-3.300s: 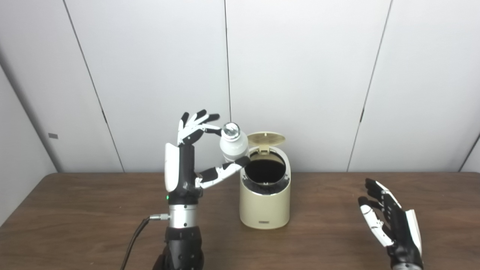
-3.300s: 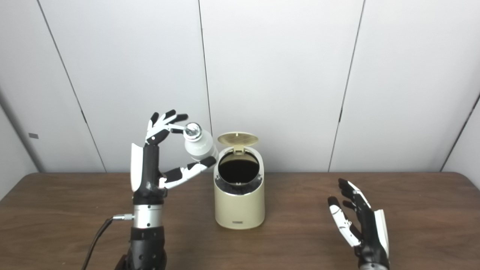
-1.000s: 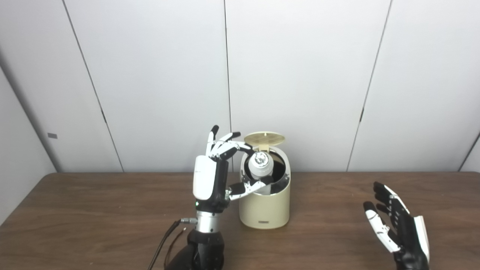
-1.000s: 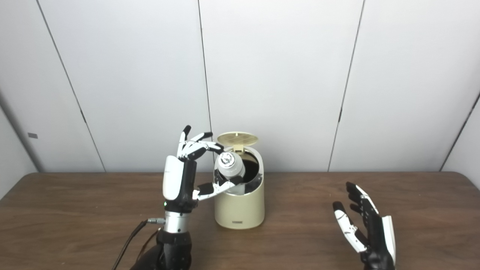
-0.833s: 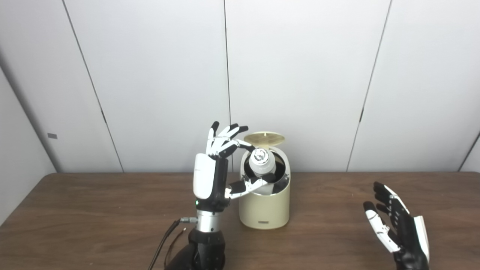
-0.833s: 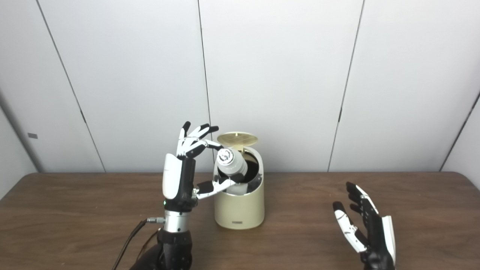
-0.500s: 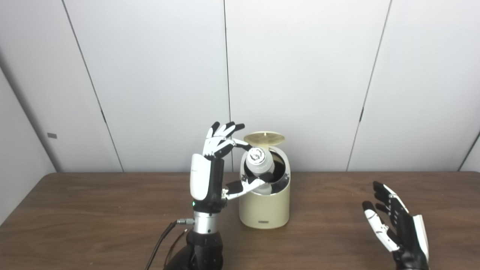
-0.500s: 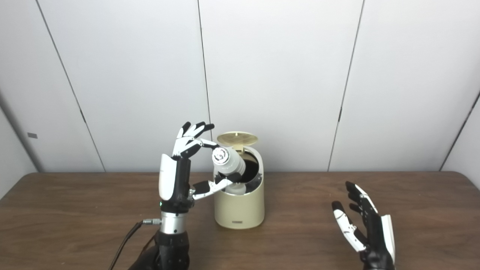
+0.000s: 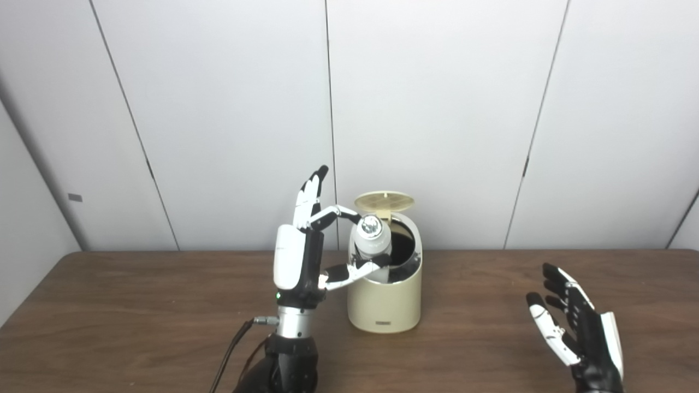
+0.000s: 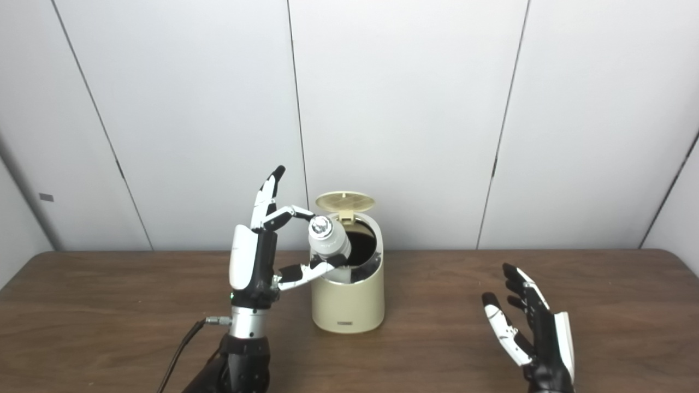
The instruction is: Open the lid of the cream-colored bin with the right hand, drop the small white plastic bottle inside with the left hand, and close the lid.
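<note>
A rounded, smooth cream-colored bin (image 9: 385,297) stands on the dark wood-grain table (image 9: 136,322), its round lid (image 9: 384,201) hinged up at the back over a dark circular mouth. The left hand (image 9: 306,251) pinches the small white plastic bottle (image 9: 373,246) between one bent finger on the shiny silvery cap and the thumb under its body, the other fingers straight up; the bottle's lower part sits inside the bin's mouth at the left rim. The right hand (image 10: 532,333) hovers well to the right, fingers spread, holding nothing.
</note>
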Robot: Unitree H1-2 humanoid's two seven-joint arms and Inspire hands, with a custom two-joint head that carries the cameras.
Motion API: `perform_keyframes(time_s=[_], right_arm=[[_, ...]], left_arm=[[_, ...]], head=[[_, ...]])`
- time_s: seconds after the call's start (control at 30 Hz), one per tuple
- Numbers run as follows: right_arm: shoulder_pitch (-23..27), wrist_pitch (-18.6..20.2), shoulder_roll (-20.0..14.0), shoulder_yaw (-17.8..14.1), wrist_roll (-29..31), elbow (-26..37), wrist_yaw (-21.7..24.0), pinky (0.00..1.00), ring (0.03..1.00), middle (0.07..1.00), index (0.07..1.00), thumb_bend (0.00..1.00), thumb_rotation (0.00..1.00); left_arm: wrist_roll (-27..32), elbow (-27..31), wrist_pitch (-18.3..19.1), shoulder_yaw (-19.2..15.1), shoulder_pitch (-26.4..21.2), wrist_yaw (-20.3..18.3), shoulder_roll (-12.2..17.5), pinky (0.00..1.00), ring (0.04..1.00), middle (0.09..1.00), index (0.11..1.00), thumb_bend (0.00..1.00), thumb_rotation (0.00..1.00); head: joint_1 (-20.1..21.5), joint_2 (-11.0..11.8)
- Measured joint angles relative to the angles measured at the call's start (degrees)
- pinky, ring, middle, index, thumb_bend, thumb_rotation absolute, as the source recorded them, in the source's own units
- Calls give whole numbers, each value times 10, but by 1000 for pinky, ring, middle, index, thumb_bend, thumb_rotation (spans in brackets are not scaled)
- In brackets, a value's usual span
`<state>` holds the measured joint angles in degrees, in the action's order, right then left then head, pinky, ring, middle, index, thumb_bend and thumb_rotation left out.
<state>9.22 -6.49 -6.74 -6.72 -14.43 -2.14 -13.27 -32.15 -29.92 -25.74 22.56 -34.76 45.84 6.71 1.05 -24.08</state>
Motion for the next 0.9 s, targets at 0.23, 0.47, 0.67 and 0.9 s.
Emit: perform_keyframes(time_s=[0.23, 0.47, 0.67, 0.9], right_arm=[[0, 0, 0, -1, 2, -3, 0, 800, 847, 848, 834, 214, 570], [-1, 0, 0, -1, -1, -3, -1, 818, 862, 858, 834, 225, 578], [-1, 0, -2, -3, -3, -3, -6, 812, 859, 858, 835, 227, 536], [-1, -4, -2, -3, -3, -16, -9, 799, 844, 846, 828, 232, 563]], left_arm=[[5, -45, 0, -10, -9, -16, -5, 1000, 1000, 1000, 479, 522, 51], [2, -102, 0, -13, -29, -3, -17, 1000, 1000, 1000, 480, 522, 50], [0, -119, 0, -3, -36, 24, -19, 1000, 1000, 1000, 479, 522, 51], [-4, -136, 0, 5, -44, 37, -19, 1000, 1000, 1000, 488, 522, 65]], head=[[3, 2], [6, 2], [8, 2], [8, 2]])
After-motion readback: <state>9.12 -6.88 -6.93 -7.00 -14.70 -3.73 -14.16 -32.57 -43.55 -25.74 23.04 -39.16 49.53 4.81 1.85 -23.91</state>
